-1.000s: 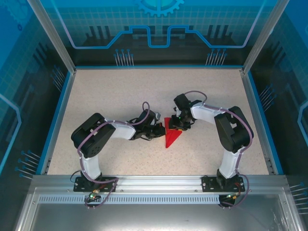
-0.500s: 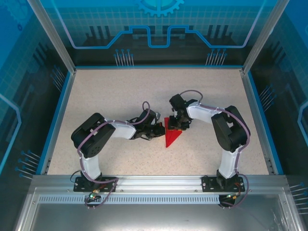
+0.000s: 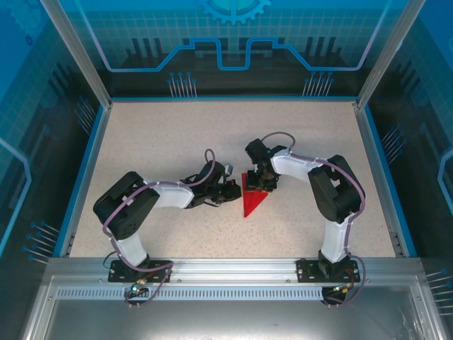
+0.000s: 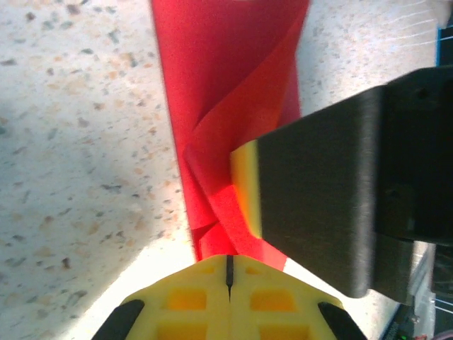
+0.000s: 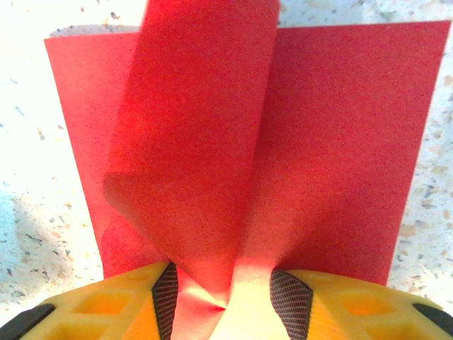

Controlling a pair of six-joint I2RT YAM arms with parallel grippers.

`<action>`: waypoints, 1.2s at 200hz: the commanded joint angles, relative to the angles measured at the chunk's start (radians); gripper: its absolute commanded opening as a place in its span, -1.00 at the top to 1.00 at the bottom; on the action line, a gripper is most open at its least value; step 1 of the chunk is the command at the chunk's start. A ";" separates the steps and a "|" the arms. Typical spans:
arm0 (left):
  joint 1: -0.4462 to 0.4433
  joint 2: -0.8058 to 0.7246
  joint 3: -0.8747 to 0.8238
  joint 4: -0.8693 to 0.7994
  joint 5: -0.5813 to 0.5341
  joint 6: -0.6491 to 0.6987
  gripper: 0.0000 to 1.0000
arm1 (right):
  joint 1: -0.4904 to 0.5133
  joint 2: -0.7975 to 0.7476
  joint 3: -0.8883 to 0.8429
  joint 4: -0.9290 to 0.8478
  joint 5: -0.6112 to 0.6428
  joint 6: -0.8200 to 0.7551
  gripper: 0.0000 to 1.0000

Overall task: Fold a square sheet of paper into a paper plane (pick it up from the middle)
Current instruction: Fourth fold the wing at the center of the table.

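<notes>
The square sheet of paper [image 3: 253,203] lies mid-table, folded into a bright red triangle pointing toward the arms. My left gripper [image 3: 232,190] is at its left edge, shut. In the left wrist view its yellow fingertips [image 4: 205,273] are raised just off the near end of the creased paper [image 4: 219,85]. My right gripper [image 3: 259,183] is over the sheet's far end. One of its black fingers [image 4: 318,205] presses on the paper. In the right wrist view my right gripper [image 5: 226,303] is open, with a raised flap [image 5: 191,127] rising between its parted jaws.
The speckled table [image 3: 177,142] is ringed by a blue rim [image 3: 83,170] and metal frame posts. Both arm bases are bolted to the near rail [image 3: 233,268].
The right gripper has turned slightly, its jaws a little wider. The left arm's elbow has swung left while its gripper stays at the paper's edge.
</notes>
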 commanded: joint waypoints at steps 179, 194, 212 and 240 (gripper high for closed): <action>-0.089 0.053 -0.005 0.086 -0.002 -0.031 0.88 | -0.010 0.084 -0.095 0.048 -0.104 0.009 -0.02; -0.087 0.055 -0.001 0.057 -0.017 -0.023 0.89 | -0.014 0.075 -0.099 0.054 -0.115 0.006 -0.02; -0.087 0.060 0.004 0.042 -0.029 -0.019 0.91 | -0.024 0.054 -0.112 0.070 -0.133 0.000 -0.02; -0.087 0.065 0.008 0.022 -0.041 -0.017 0.92 | -0.043 0.016 -0.142 0.119 -0.186 -0.018 -0.04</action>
